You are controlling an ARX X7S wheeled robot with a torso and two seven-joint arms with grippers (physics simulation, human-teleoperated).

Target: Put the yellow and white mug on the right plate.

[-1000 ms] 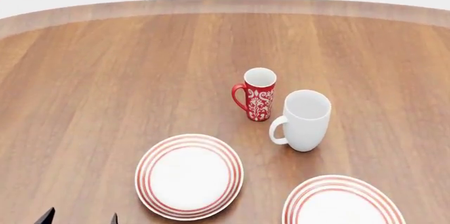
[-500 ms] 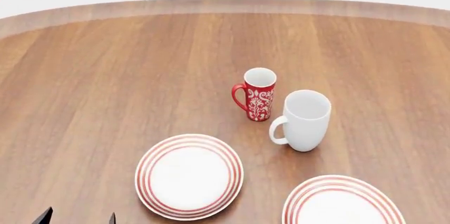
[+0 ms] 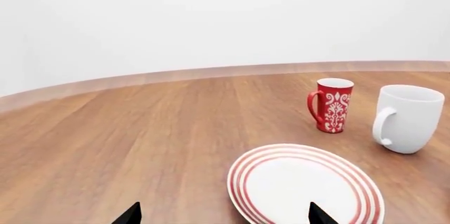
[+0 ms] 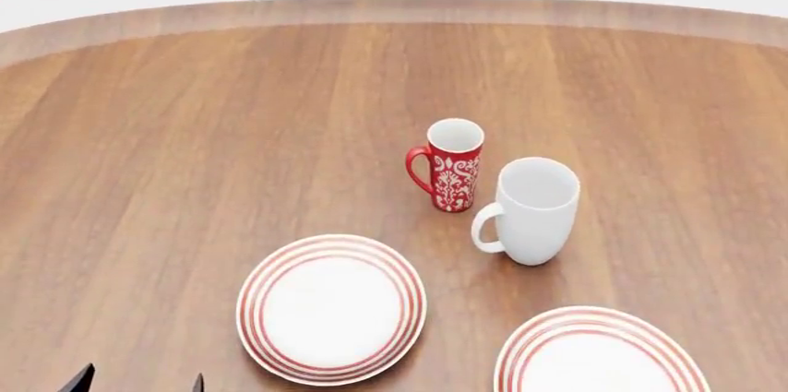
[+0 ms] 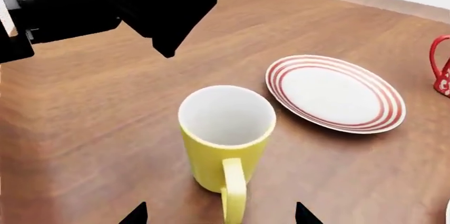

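The yellow and white mug (image 5: 225,139) stands upright on the wooden table, its yellow handle turned toward my right gripper (image 5: 219,216). That gripper is open, its fingertips apart on either side of the handle and not touching the mug. The mug and the right gripper are out of the head view. The right plate (image 4: 603,362), white with red rings, lies at the head view's lower right, cut by the frame edge. My left gripper (image 3: 225,217) is open and empty just short of the left plate (image 3: 302,187). It also shows in the head view (image 4: 138,381).
A slim red patterned mug (image 4: 452,166) and a taller plain white mug (image 4: 532,210) stand side by side behind the plates. The left plate (image 4: 332,309) lies left of the right plate. In the right wrist view the left arm's black body (image 5: 105,2) sits beyond the yellow mug.
The left fingertips have shifted very slightly at the head view's lower edge. The mugs and plates have not moved.
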